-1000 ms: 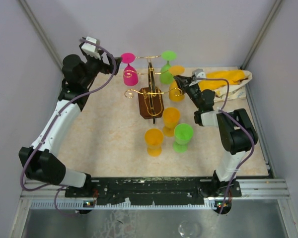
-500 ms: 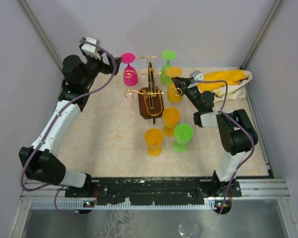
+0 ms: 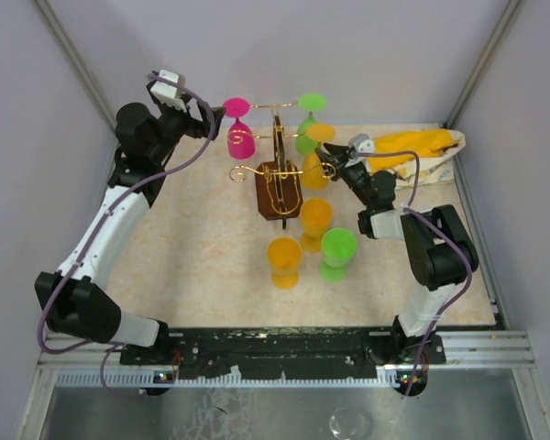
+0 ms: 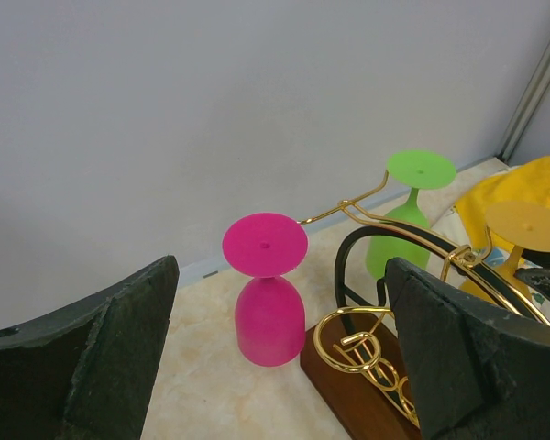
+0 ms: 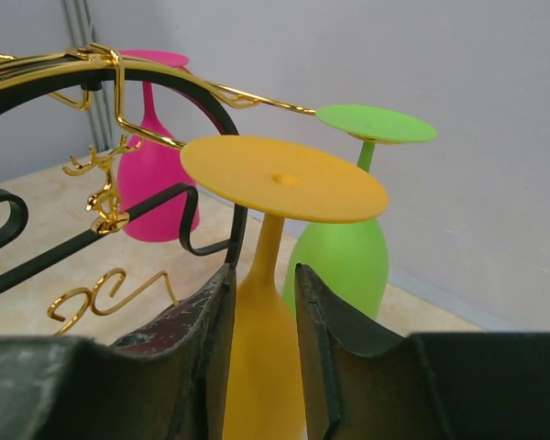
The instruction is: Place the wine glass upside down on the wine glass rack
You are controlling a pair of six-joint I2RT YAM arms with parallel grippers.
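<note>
Right, bench (image 3: 192, 257) is carrying everything. Left arm (image 3: 110, 215) is reaching up to the back-left corner. Its jaws are gaping wide with nothing in them. In the wrist view they're just framing the pink glass (image 4: 268, 312), well apart from it. My read: it's parking clear to give the other side room.

Right arm (image 3: 422, 247) is reaching in toward the right side of the rack (image 3: 278, 194), presumably because a free wire arm is sitting there.

Rack is standing mid-back, carrying the pink glass on its left and a green glass (image 5: 344, 257) at the back right. Both are hanging foot-up, bowl-down, with the foot catching on the wire and the stem dropping through.

Three spares (image 3: 337, 249) are standing upright on the bench in front, probably queueing.

Right jaws are opening on the held glass (image 5: 284, 179) at its stem, upside down. Its foot is sitting on the gold wire. Gripping by the stem has left the foot free to slide in, I reckon. Can't tell whether the stem is already sitting in the slot.
</note>
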